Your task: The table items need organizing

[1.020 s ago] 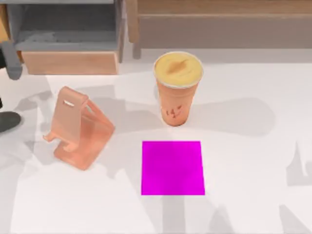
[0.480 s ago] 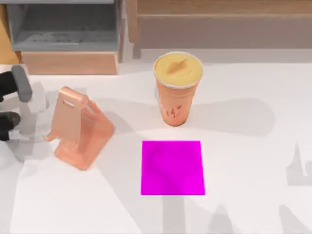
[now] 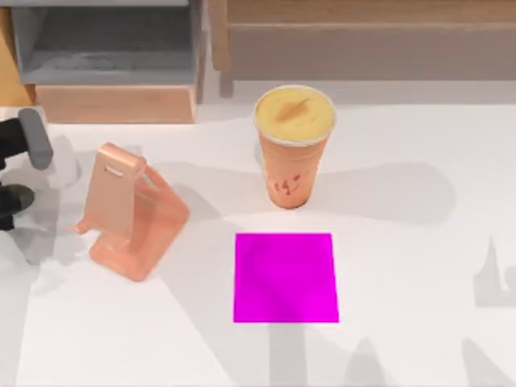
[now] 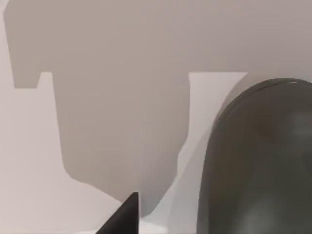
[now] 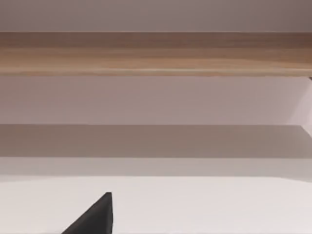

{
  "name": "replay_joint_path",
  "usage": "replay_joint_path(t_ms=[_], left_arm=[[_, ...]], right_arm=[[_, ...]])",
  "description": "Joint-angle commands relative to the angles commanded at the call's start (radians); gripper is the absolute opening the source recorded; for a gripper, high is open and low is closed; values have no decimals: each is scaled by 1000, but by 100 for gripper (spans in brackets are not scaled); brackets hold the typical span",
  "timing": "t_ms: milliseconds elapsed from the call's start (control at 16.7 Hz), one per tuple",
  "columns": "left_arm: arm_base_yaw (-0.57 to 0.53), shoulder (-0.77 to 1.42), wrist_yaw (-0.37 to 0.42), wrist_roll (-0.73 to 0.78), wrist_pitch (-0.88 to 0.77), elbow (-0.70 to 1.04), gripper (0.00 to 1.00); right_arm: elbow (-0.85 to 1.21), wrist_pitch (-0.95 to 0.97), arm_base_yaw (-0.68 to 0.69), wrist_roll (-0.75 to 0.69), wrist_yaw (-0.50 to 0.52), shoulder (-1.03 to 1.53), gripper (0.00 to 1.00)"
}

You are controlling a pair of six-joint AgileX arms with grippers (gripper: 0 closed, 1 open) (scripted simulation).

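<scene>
If pinched off-centre, mouse (image 3: pixel 11 203) risk: rounded dark shell at the far left edge of the table (image 3: pixel 419 242), likely to squirt out of a grip or skid off the edge.
Mouse position: on the tabletop, partly cut off at the top view's left; looms close in the left wrist view (image 4: pixel 258 161).
Left gripper (image 3: pixel 26 149) position: at the far left, just behind the mouse and low to the surface.
Phone stand (image 3: pixel 129 211) risk: peach-coloured, just right of the left gripper; a wide swing toward the middle probably clips or tips it.
Cup (image 3: pixel 294 145) risk: tall, upright and narrow at the base, in the middle toward the back; easy to topple with a passing arm.
Magenta mat (image 3: pixel 285 277): bare, in front of the cup and apart from it; probably a drop spot.
Left grip: cannot tell whether spread or closed; cannot tell whether touching the mouse.
Right gripper (image 5: pixel 97 217): parked, facing a wooden rail (image 5: pixel 156 53) across bare table; spread or closed, cannot tell; nothing seen in its hold.
</scene>
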Motion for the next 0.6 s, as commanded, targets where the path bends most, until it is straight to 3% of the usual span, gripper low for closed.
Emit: replay_joint_path(t_ms=[360,600], left_arm=[[0,0,0,0,0,0,2],[0,0,0,0,0,0,0]], right_arm=[[0,0,0,0,0,0,100],[0,0,0,0,0,0,100]])
